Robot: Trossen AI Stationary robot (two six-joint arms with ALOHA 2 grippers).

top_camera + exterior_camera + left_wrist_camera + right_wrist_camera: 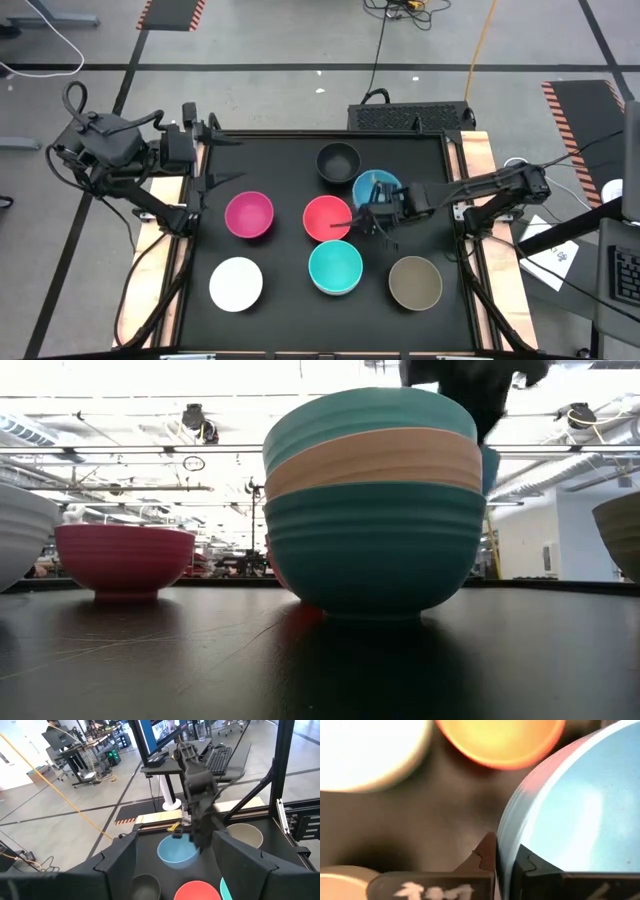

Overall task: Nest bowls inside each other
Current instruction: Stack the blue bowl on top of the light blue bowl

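right gripper (504,862) pinching blue bowl (580,805) rim, fingers closed

You've got a black worktop (280,300) on a grey concrete floor (280,40) with dark seams, orange-black hazard tape (170,12) and loose cables (400,8). Behind, you see a desk with a keyboard (217,759) and a monitor (160,735), plus more workstations (75,745). Ceiling rails and bright overhead light (120,455) fill the level view.
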